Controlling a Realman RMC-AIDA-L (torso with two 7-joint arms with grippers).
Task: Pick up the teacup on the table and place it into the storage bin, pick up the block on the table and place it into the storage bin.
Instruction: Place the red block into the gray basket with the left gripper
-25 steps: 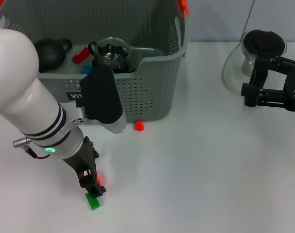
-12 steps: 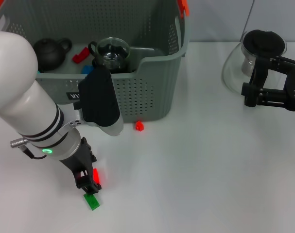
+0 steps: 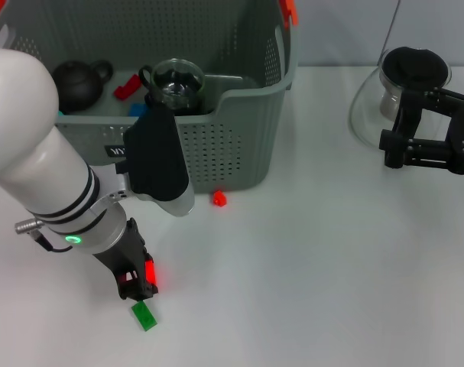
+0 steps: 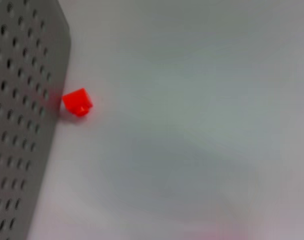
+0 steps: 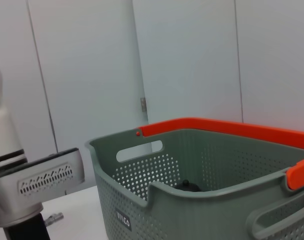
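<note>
Left gripper is low beside the green block, jaws closing on a red block; lift it over the storage bin rim. Right gripper parked, jaw state indiscernible.

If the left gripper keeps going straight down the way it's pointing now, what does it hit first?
Probably the small green block lying on the white table, just beyond the left gripper, which is closing on a red block. Depth is unclear, so it might meet bare tabletop beside the block.
</note>
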